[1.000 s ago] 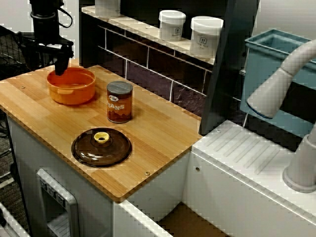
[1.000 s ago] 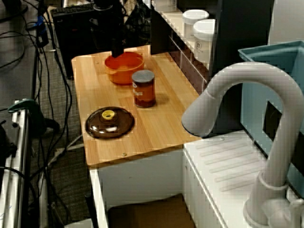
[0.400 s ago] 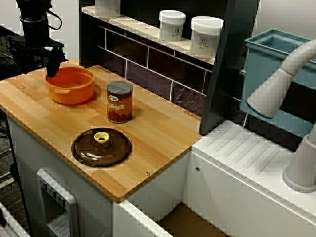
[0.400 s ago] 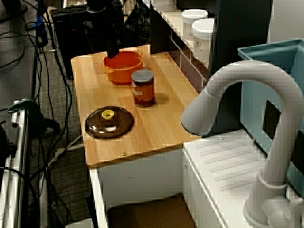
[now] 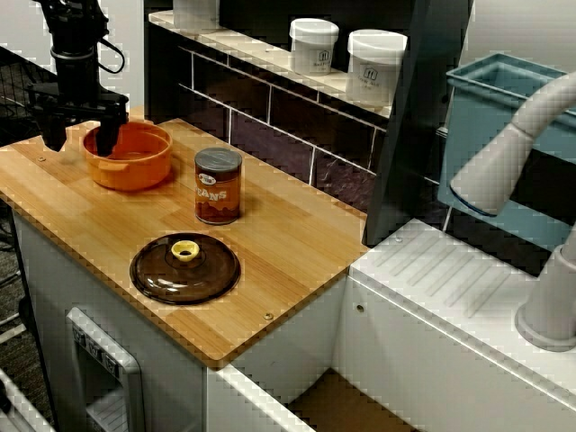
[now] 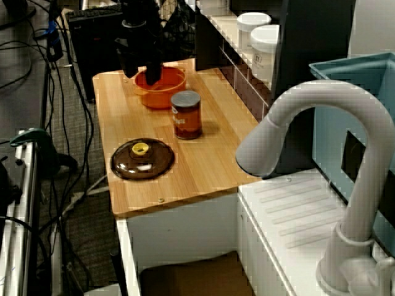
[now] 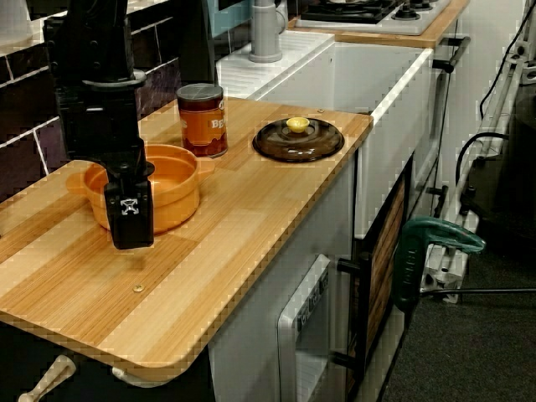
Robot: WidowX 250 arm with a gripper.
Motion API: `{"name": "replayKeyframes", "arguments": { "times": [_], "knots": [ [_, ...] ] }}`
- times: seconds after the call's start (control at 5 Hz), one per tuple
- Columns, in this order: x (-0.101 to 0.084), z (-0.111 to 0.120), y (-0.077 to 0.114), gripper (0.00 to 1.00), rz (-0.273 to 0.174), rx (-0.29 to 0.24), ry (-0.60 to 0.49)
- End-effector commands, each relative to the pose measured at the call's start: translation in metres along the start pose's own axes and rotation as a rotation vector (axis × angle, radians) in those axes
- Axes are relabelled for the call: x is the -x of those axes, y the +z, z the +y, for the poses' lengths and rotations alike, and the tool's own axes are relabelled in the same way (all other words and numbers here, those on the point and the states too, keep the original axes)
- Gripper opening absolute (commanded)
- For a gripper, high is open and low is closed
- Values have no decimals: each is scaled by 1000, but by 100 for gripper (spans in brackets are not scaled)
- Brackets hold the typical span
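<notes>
lid (image 5: 184,268) near front edge of surface (image 5: 288,243), can (image 5: 218,185) just behind it, mid-surface. orange pot (image 5: 135,162) at far left corner. gripper (image 5: 81,137) spread wide, straddling pot rim: one finger inside, one outside, gripping nothing.

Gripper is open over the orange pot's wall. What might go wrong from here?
1. The gripper straddles the wall of the orange pot, jaws either side; closing off-centre might tilt or skid the pot.
2. The can of beans stands close beside the pot; dragging the pot that way may topple it.
</notes>
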State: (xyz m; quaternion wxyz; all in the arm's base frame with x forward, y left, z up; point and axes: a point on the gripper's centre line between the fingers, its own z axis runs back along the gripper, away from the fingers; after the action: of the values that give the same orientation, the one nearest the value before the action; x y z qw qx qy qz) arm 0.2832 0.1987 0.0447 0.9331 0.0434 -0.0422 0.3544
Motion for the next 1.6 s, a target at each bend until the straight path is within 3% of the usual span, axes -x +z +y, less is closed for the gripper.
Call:
{"name": "replayKeyframes", "arguments": {
  "times": [0.0,0.4,0.6,0.8,1.0,1.2,1.4],
  "knots": [
    [-5,6,7,0,-38,-13,11],
    [-5,7,29,0,0,11,-24],
    [-4,7,57,0,36,49,-47],
    [0,4,97,0,46,81,-77],
    [11,-4,127,0,30,97,-100],
    [24,-17,153,0,41,110,-123],
    [39,-32,175,0,13,112,-150]
  ]
}}
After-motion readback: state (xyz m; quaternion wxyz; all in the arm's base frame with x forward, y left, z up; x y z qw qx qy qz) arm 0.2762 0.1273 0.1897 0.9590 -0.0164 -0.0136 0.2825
